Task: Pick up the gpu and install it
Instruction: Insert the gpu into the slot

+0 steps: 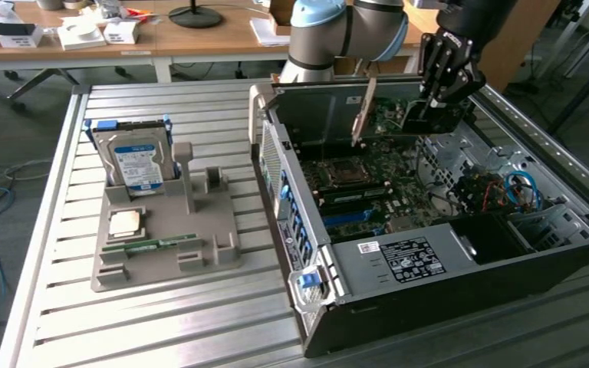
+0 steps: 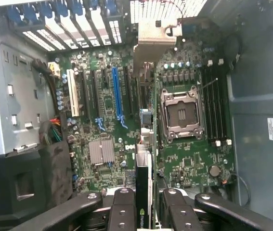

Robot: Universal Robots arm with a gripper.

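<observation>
The jaws are partly closed and clamp the gpu [image 1: 392,119] by its long edge. One black finger [image 2: 123,208] presses on each face of the card.

The gpu hangs on edge inside the open computer case [image 1: 428,261], near the case's back wall and about level with its upper rim. It is clear of the motherboard [image 1: 371,180] below. Its pale metal end bracket [image 1: 362,115] points towards the case's slotted end wall.

In the wrist view the gpu [image 2: 143,178] is seen edge-on inside the case. It sits over the strip of motherboard between the long blue expansion slot [image 2: 117,91] and the empty CPU socket [image 2: 180,111].

Outside the case, to the exterior view's left of it, a grey fixture tray [image 1: 212,253] rests on the slatted metal worktop [image 1: 172,322]. The tray holds an upright blue-labelled hard drive [image 1: 136,165] and a narrow green memory stick [image 1: 151,245].
</observation>
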